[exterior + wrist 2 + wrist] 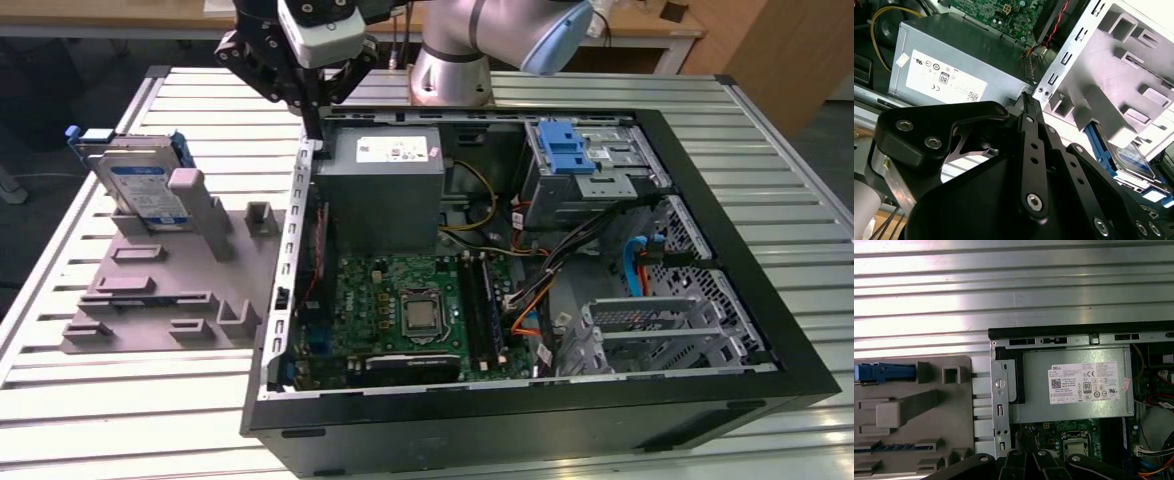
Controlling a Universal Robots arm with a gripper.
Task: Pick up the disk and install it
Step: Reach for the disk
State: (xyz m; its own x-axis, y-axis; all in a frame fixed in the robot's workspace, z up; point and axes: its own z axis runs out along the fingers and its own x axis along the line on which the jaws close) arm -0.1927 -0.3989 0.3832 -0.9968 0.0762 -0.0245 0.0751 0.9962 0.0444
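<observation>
Pincer point(318, 110) closed tip to tip, empty, just above the case wall point(296, 250), with the grey box point(387, 185) beside it. Disk point(140, 182) well apart beyond that wall, upright in the grey fixture point(167, 295) on the counter point(120, 410). First wrist view shows its blue frame point(884, 373) edge-on. Second wrist view shows its label point(1134, 159).

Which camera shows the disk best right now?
The exterior view: the disk stands on edge in the grey holder, its labelled face in plain sight. In the second wrist view the holder hides most of the disk; the first wrist view catches its blue edge end-on.
</observation>
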